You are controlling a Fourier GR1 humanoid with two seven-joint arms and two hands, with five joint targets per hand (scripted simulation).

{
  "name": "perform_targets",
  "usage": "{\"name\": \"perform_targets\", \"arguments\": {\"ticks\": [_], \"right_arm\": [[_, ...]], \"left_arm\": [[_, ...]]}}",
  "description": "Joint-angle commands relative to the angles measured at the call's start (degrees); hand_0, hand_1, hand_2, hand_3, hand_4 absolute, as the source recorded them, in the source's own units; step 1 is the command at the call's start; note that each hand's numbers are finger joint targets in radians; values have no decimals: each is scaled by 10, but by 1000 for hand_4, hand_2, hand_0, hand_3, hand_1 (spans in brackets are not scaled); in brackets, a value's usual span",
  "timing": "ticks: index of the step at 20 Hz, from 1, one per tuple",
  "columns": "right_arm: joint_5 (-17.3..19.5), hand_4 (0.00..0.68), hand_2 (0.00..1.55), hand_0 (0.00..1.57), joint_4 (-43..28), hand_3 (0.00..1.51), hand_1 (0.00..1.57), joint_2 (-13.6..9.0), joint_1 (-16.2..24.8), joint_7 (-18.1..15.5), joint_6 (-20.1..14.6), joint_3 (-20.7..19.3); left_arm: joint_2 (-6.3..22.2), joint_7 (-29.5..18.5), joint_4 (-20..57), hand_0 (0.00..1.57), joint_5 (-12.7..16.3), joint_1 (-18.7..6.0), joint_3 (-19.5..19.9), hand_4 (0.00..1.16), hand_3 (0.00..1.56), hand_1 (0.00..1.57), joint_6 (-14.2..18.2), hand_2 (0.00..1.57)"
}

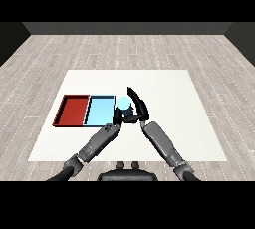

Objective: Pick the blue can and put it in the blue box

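The blue can (123, 104) stood upright, its long axis vertical, just beside the right edge of the blue tray (98, 110) and not yet over it. The right hand (139, 109) was curled round the can, fingers clenched on its right side, so the can lay directly to the left of that palm. The left hand (107, 130) sat lower on the white desk (169, 103), near the tray's near edge; whether its fingers were released or clenched could not be told. The red tray (72, 109) lay farther left. The coming move likely called for a short carry leftward.
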Motion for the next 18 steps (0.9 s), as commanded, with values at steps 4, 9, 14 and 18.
{"name": "perform_targets", "arguments": {"ticks": [4,9,14,18], "right_arm": [[-85,0,0,0,-25,0,0,3,9,-28,51,-100],[-90,0,0,0,-139,0,0,-53,83,-41,85,-120],[-163,0,0,0,-229,0,0,-89,132,-1,119,-188],[-167,0,0,0,-247,0,0,-101,169,-5,115,-220]], "left_arm": [[2,-22,19,1571,6,23,38,1142,1490,1571,-29,1571],[0,-41,28,1571,17,3,39,1142,1484,1571,17,1571],[71,10,-31,1571,-9,24,75,1153,1475,1571,8,1571],[127,41,-28,1571,-21,8,101,1145,1470,1571,-13,1562]]}}
